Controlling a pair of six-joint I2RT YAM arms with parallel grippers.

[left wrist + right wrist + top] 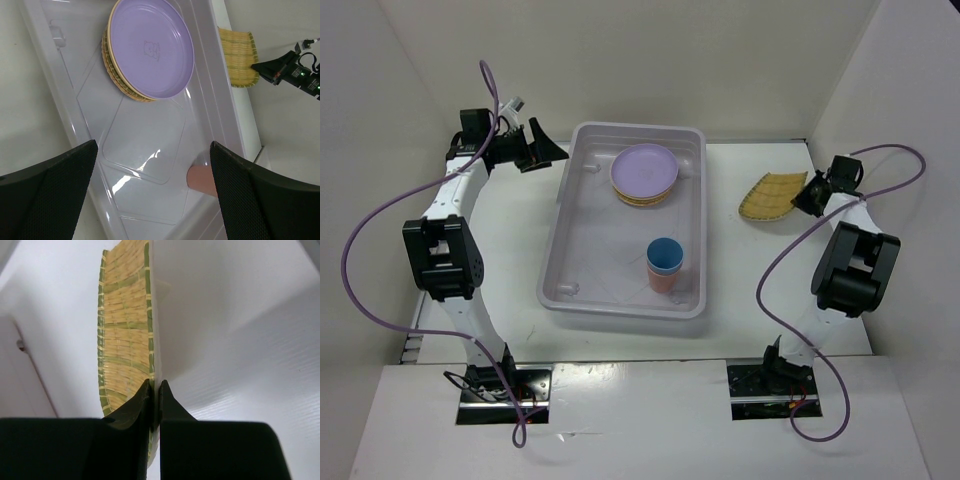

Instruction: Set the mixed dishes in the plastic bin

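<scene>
Right fingers (134,412) sit up close in the right wrist view, pressed together on the rim of the woven plate (122,335), pinching its edge. The plate runs away from the camera, seen nearly edge-on, green bands across yellow weave. In the top view the same woven plate (772,196) is right of the bin (556,250), apart from it, over the bench (760,290), with the right fingers (812,195) at its right edge. Can't tell if the plate touches the bench or is lifted. Left fingers (55,195) are spread wide with nothing between them, both dark fingers at the bottom corners of the left wrist view, looking down into the bin (225,105). The top view puts the left fingers (545,150) just beside the bin's far left corner, outside the rim. Bin sits mid-bench between the two arms, long side running near to far. Inside at the far end, lavender plate (644,168) lies on top of a stack of tan plates (642,200). The left wrist view shows the lavender plate (150,47) face up with a faint print in the middle, tan plates (117,80) poking out beneath, and a woven rim at the stack's bottom. Inside at the near right, blue cup (665,254) is nested in pink cup (661,283), mouth up. Pink cup (202,181) is only partly seen in the left wrist view, behind the right-hand finger. Woven plate (239,57) also shows there beyond the bin's rim, right fingers (272,66) at its edge.
</scene>
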